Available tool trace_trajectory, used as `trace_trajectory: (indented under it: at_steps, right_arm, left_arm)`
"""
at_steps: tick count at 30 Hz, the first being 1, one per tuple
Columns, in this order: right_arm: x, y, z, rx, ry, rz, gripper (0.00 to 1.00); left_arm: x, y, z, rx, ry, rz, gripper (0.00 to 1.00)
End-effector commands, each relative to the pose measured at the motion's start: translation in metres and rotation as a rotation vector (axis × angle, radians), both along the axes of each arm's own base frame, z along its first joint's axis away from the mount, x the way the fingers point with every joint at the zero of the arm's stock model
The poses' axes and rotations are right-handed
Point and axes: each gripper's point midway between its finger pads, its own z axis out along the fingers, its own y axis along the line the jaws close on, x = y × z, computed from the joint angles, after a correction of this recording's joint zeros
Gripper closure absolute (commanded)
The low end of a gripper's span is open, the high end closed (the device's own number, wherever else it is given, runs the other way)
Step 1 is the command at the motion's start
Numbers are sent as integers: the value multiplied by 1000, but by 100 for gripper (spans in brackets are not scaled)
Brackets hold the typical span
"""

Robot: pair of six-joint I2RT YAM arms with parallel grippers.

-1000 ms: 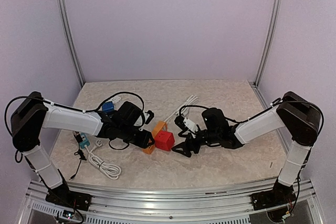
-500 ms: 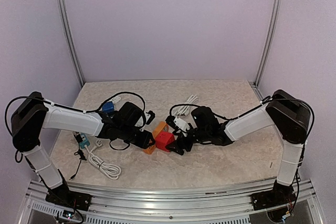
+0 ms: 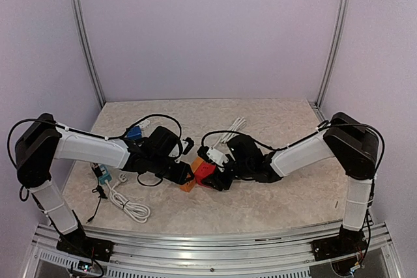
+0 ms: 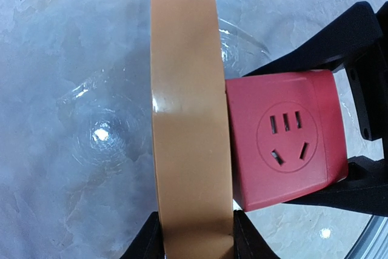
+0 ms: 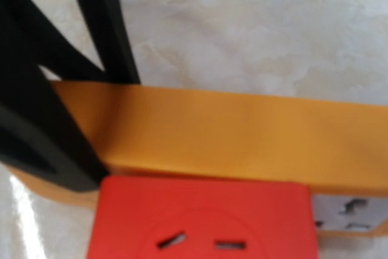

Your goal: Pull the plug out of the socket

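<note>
An orange socket strip (image 3: 187,185) lies at the table's middle with a red cube plug (image 3: 204,171) seated in its side. My left gripper (image 3: 184,174) is shut on the strip; in the left wrist view the strip (image 4: 188,119) sits between my fingers (image 4: 148,241). My right gripper (image 3: 213,175) is on the plug from the right. Its black fingers (image 4: 327,47) press the front and back faces of the plug (image 4: 285,137). The right wrist view shows the plug (image 5: 200,222) against the strip (image 5: 242,131) with the left fingers (image 5: 42,125); my own fingers are out of frame.
A blue block (image 3: 133,133) and a teal plug (image 3: 104,175) lie at the left with a coiled white cable (image 3: 127,203). A white cable bundle (image 3: 231,128) lies behind the arms. Black cable loops run near both wrists.
My right gripper has moved left from about a hand's width away and now sits on the red plug. The left gripper has kept its hold on the strip.
</note>
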Motion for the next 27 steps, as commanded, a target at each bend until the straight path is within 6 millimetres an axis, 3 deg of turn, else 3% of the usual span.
trace_trajectory:
  at_steps: [1,7,13,20,27]
  right_arm:
    - [1,-10,-7,-44,-11,-33,49]
    - [-10,-28,10,-23,-20,-59,66]
    - [-20,-45,20,-5,-23,-76,75]
    - [-28,-44,31,31,6,-70,83]
    - [-30,-33,29,-7,-1,-106,85]
  left_arm:
    - [-12,0,-19,34,63,-33,75]
    - [3,19,-33,65,105,58,80]
    - [16,36,-43,85,133,140,82]
    - [22,40,-47,119,129,179,82]
    - [28,36,-53,203,99,205,82]
